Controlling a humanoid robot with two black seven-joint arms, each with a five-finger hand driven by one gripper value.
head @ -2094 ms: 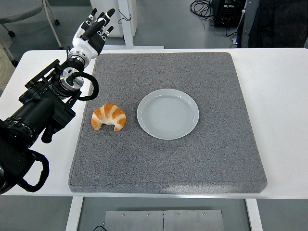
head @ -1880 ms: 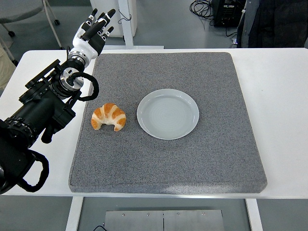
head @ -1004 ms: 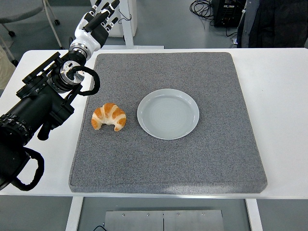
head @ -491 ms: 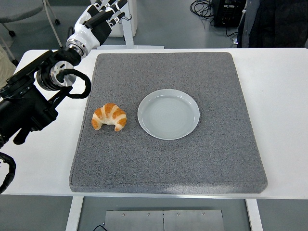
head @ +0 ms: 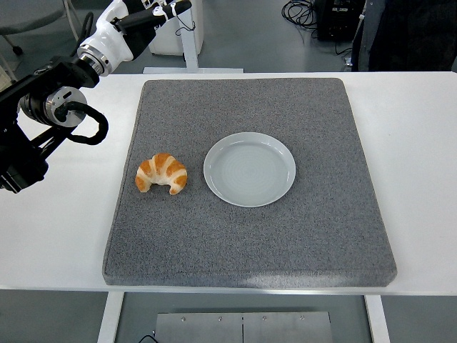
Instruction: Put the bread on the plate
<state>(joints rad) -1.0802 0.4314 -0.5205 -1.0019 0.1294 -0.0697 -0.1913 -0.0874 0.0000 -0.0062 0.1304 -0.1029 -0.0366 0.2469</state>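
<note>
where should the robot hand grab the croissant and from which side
Probably from above, across the thick middle of the croissant. It lies flat on the grey mat with its arch toward the far side and both tips pointing to the near edge, so fingers can close over the hump. The left robot hand is nearest it.

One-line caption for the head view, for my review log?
Left hand raised at the far-left corner; croissant lies on the grey mat beside the empty plate.
</note>
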